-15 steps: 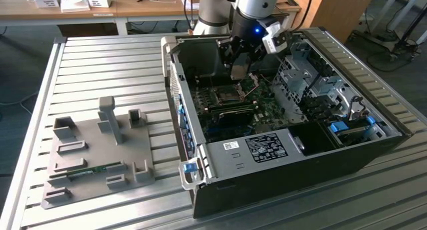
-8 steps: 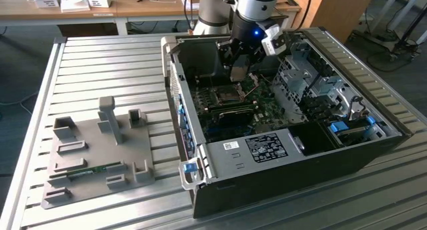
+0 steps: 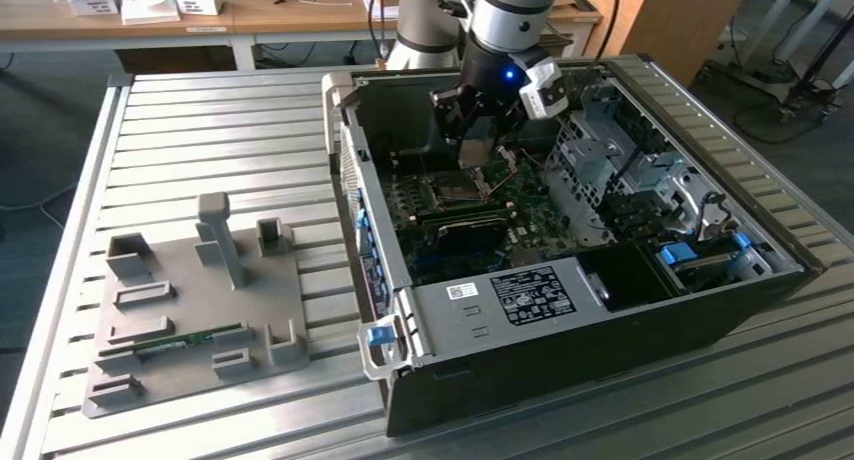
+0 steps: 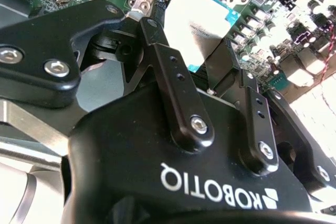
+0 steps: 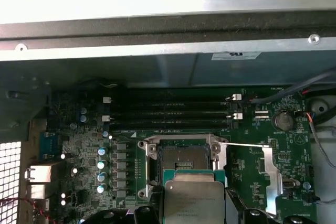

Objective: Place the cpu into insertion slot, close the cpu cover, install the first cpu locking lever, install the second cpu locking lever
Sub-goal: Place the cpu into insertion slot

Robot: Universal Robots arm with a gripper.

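Observation:
My gripper [image 3: 473, 148] reaches down into the open computer case [image 3: 747, 310], just above the motherboard. It is shut on the cpu [image 5: 193, 198], a flat square chip with a silvery top, held by two opposite edges between the black fingers [image 4: 157, 45]. The same cpu [image 4: 197, 22] sits bright between the fingers in the second wrist view. In the first wrist view the insertion slot [image 5: 184, 157] lies open and bare, and the cpu hangs over the slot's nearer edge. The cpu cover [image 5: 269, 174] is swung away to one side of the slot. A thin locking lever [image 5: 244, 144] sticks out beside it.
Memory slots [image 5: 168, 114] run just beyond the socket, and a row of capacitors [image 5: 101, 169] stands beside it. The case's metal wall [image 5: 157, 51] rises behind the board. A drive cage [image 3: 601, 170] fills the case's far side. A grey fixture plate [image 3: 187, 310] lies on the slatted table at the exterior view's left.

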